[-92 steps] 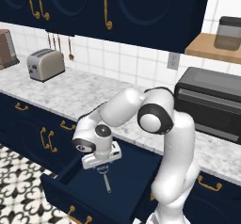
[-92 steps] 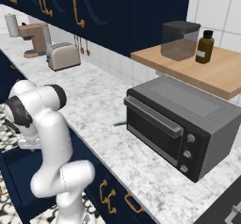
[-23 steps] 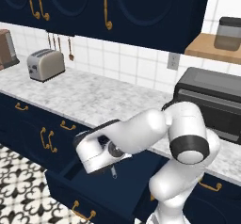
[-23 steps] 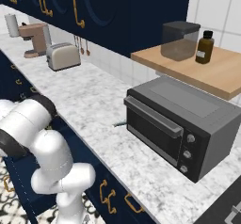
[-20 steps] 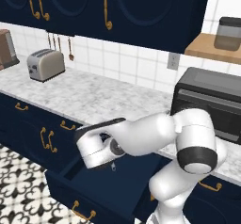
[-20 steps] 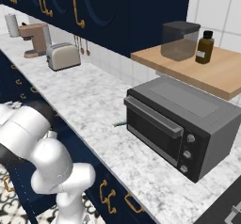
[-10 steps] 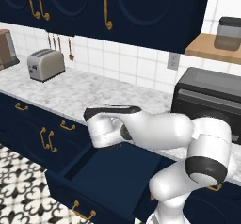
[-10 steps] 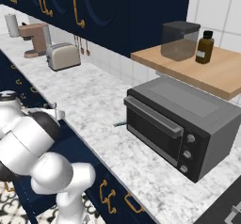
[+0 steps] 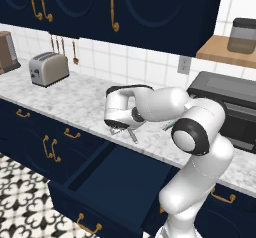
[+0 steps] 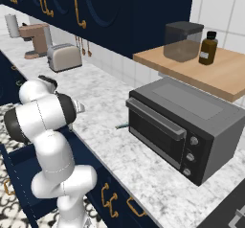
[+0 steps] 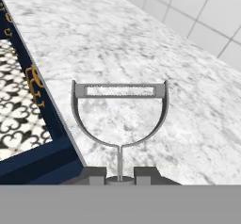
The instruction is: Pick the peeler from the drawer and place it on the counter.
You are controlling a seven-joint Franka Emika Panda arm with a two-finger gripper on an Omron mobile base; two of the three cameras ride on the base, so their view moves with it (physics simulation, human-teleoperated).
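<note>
Left base view: hanging over the marble tabletop, just past its front edge, pincer clamping the peeler by its handle; drawer gaping open at 6 o'clock below.

Right base view: standing at 9 o'clock, arm hiding the hand; toaster oven sitting at 3 o'clock.

Hand view: gripping the slim handle between narrowed fingertips, forked head pointing toward 12 o'clock above the tabletop.
</note>
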